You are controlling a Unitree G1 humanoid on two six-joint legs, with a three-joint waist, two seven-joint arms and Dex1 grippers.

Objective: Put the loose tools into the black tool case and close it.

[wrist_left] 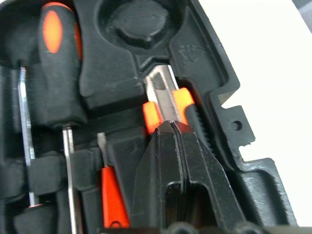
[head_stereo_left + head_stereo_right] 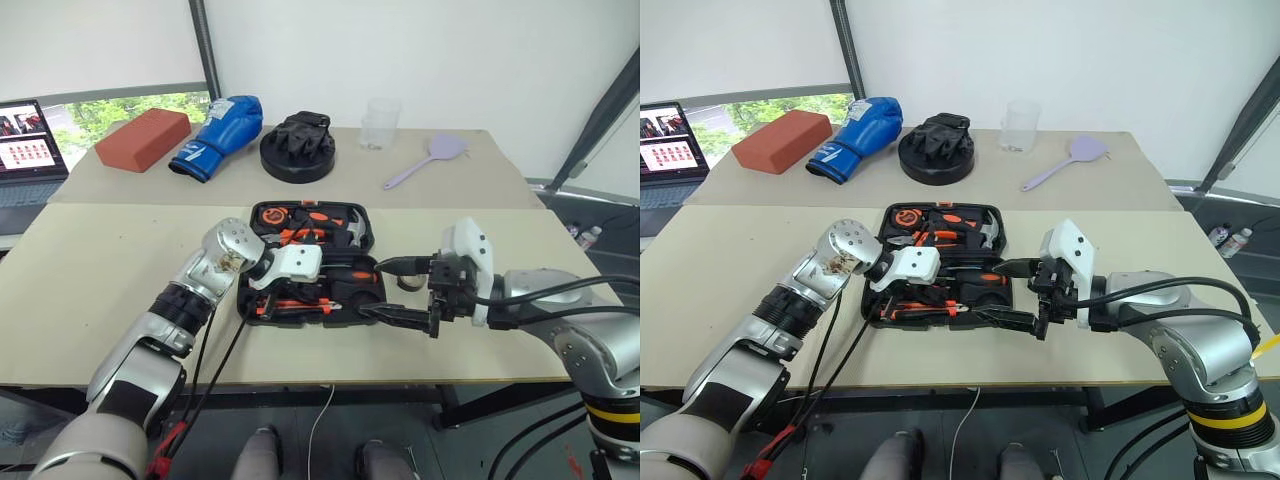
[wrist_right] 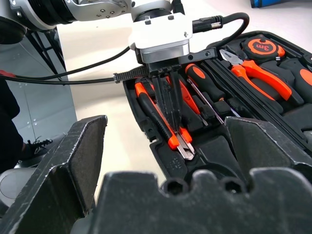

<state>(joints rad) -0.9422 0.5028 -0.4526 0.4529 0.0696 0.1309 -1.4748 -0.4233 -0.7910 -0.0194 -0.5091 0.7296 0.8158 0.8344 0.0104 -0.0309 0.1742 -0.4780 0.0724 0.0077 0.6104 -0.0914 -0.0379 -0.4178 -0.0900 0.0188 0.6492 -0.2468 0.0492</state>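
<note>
The black tool case (image 2: 940,262) is seen lying open on the near table (image 2: 730,290), with orange-handled tools set in its recesses. The left gripper (image 2: 908,287) is lowered into the case's near half. The right gripper (image 2: 1012,294) is held at the case's right edge, its fingers spread apart. Beyond the case, a black disc with gloves (image 2: 937,148), a blue boxing glove (image 2: 853,136), a red brick (image 2: 783,140), a clear cup (image 2: 1020,125) and a lilac spatula (image 2: 1068,160) are found.
</note>
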